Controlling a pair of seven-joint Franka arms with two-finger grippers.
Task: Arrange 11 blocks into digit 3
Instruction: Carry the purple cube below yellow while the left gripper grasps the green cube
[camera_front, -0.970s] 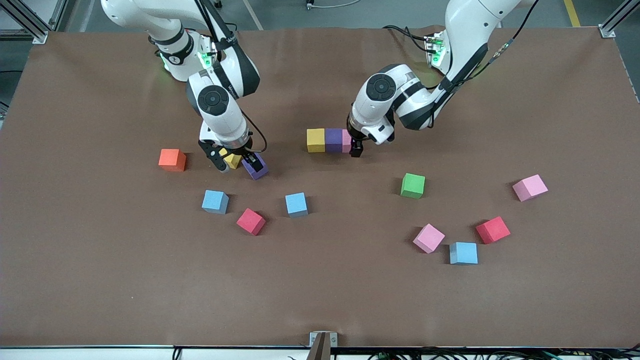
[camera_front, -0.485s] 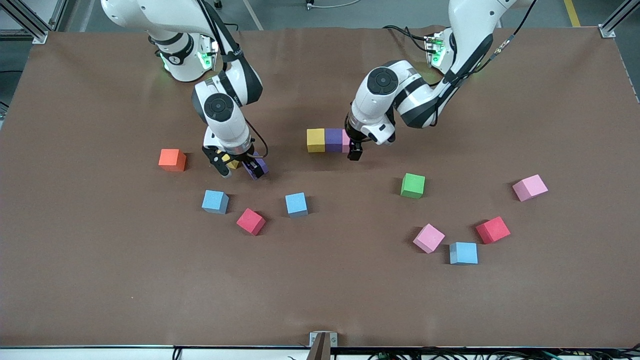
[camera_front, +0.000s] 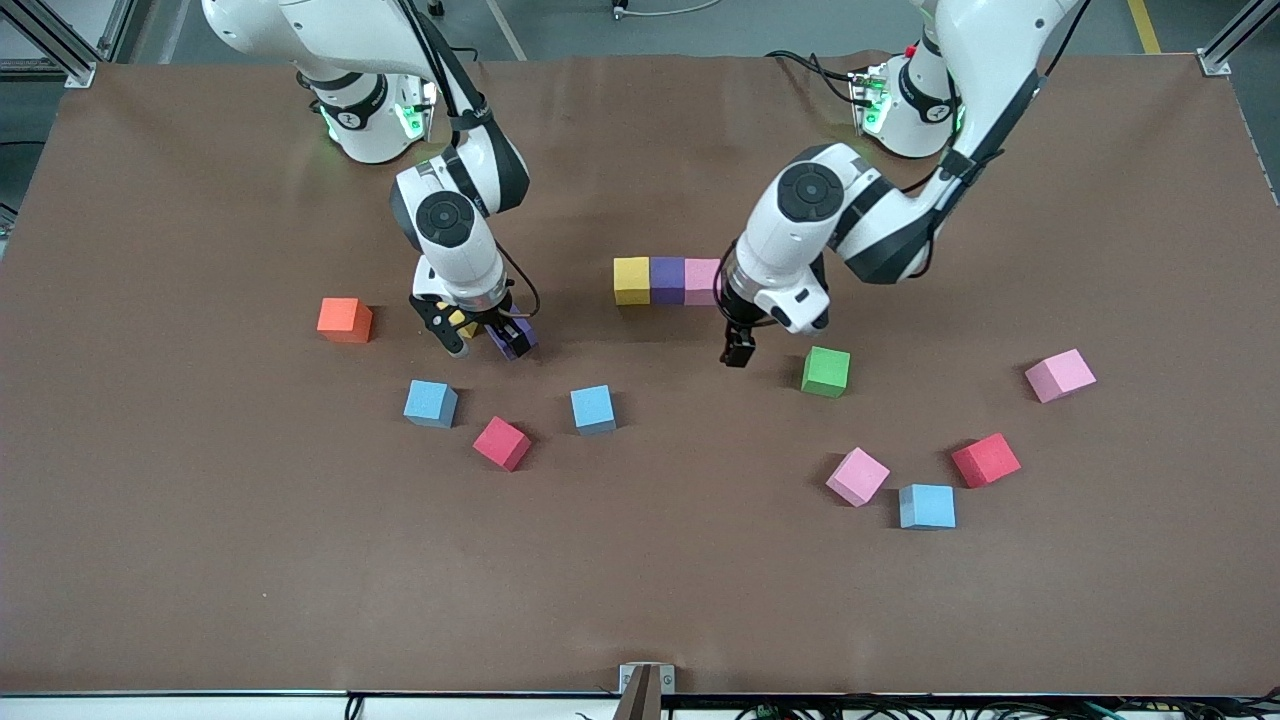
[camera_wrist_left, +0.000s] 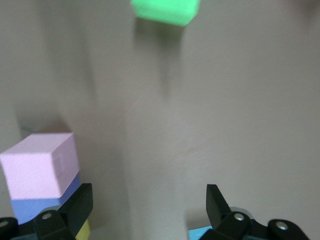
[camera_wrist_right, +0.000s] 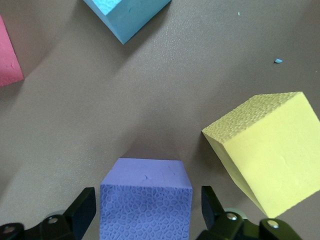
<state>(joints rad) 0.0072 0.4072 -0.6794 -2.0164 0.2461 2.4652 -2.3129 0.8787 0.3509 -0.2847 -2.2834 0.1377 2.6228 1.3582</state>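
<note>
A row of three touching blocks lies mid-table: yellow (camera_front: 631, 280), purple (camera_front: 667, 280), pink (camera_front: 701, 281). My left gripper (camera_front: 738, 350) (camera_wrist_left: 150, 195) hangs open and empty between that row's pink end (camera_wrist_left: 40, 162) and the green block (camera_front: 826, 371) (camera_wrist_left: 165, 10). My right gripper (camera_front: 487, 335) (camera_wrist_right: 148, 196) is low at the table and open. Its fingers straddle a second purple block (camera_front: 514, 339) (camera_wrist_right: 146, 200) with a small gap on each side. A second yellow block (camera_front: 462, 320) (camera_wrist_right: 265, 150) sits right beside it.
Loose blocks lie nearer the camera: light blue (camera_front: 431, 403), red (camera_front: 501, 443) and light blue (camera_front: 593, 409), then pink (camera_front: 857, 476), light blue (camera_front: 927, 506), red (camera_front: 986, 460) and pink (camera_front: 1060, 376). An orange cube (camera_front: 345, 320) sits toward the right arm's end.
My left gripper has left the pink end of the row and swung toward the green block. My right gripper has settled lower around the purple block.
</note>
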